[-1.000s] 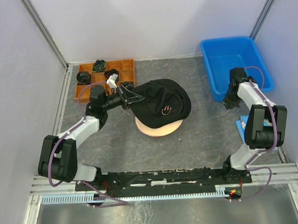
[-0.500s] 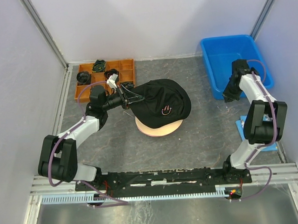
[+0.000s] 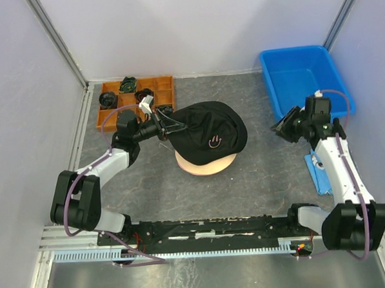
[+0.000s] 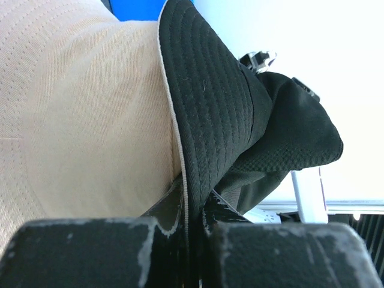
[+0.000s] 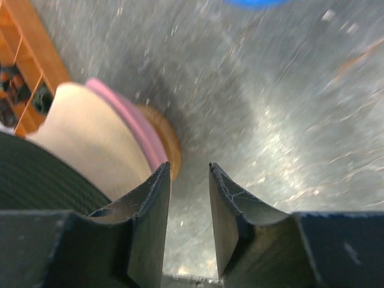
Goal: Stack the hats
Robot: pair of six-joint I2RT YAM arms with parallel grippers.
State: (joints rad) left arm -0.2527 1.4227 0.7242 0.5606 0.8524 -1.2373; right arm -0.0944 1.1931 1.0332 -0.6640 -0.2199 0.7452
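— Which step?
— Topping off: the left gripper [image 3: 162,125] pinches the black hat [image 3: 211,127] by its brim, draped over the beige hat [image 4: 78,108], frame centre
— Next?
— Probably settle it and let go; the right gripper [image 3: 283,127], centre right, gapes empty

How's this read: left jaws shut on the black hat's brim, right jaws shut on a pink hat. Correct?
Not quite. The right gripper is open and empty, with the table showing between its jaws in the right wrist view. The left gripper is shut on the black hat at its brim, as you said.
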